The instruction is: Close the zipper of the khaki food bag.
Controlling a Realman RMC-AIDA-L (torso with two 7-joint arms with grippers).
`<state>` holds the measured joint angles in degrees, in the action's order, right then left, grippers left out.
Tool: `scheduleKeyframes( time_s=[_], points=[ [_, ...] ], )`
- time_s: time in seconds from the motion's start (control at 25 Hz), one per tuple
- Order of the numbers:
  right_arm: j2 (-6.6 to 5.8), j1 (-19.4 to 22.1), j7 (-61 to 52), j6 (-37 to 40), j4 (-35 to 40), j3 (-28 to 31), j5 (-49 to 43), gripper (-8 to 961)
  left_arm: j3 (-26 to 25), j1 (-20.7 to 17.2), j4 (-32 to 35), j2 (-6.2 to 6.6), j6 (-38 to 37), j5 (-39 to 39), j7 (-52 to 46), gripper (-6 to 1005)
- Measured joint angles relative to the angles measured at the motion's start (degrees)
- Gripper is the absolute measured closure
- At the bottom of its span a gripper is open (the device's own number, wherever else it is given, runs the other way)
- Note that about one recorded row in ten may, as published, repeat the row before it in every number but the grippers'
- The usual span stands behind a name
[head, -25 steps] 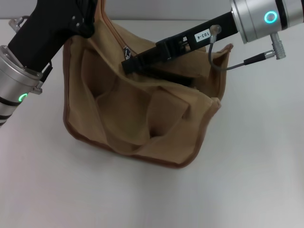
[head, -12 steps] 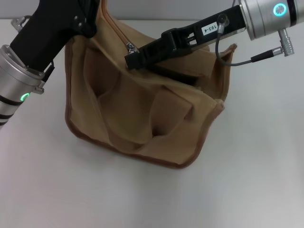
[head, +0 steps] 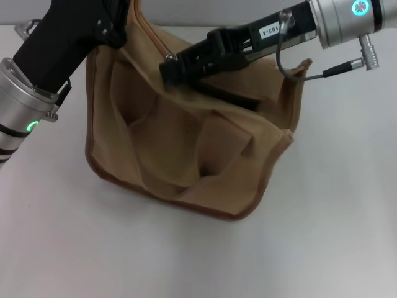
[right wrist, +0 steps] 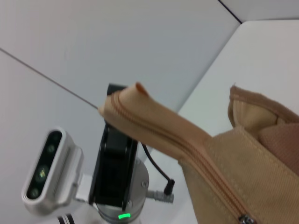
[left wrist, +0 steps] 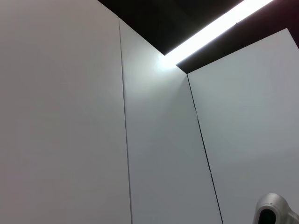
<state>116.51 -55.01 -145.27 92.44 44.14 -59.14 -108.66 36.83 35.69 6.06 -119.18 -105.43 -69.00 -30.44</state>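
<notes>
item 1, l gripper (head: 121, 18): sitting at abt 11 o'clock in head view, pinching the bag's top-end corner and lifting it. fingers out of frame past the top edge in head view; r wrist view showing it (right wrist: 116, 140) clamped on the raised zip end. likely anchoring the tape so the line is staying taut.

item 2, khaki food bag (head: 180, 143): lying centre on the white table (head: 335, 236), slumped, handles folded across its face, mouth gaping toward 1 o'clock.

item 3, zipper (head: 155, 38): running from the held corner down toward 12 o'clock; silver slider (head: 169, 57) sitting near that end, so most of the run is looking unclosed.

item 4, r gripper (head: 169, 69): reaching in from 2 o'clock, tip right at the slider; pinched or apart, cannot tell. judging it's going for the pull tab.
</notes>
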Motion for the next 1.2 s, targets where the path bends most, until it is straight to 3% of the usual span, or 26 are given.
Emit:
scheduleKeyframes(
  time_s=[0.8,1.0,1.2],
  points=[
    [0.9,-0.85,-2.25,-2.07,-2.44,1.3,-0.29,674,0.0,0.56,-0.18,0.0,0.0,0.01,0.12,952],
    [0.91,-0.77,-1.64,-2.33,-2.19,1.13,-0.54,830,0.0,0.64,-0.27,0.0,-0.01,0.02,0.12,951],
    [0.83,-0.81,-0.53,-2.34,-1.94,1.04,-0.87,904,0.0,0.64,-0.27,0.0,-0.02,0.06,0.12,950]
  ],
)
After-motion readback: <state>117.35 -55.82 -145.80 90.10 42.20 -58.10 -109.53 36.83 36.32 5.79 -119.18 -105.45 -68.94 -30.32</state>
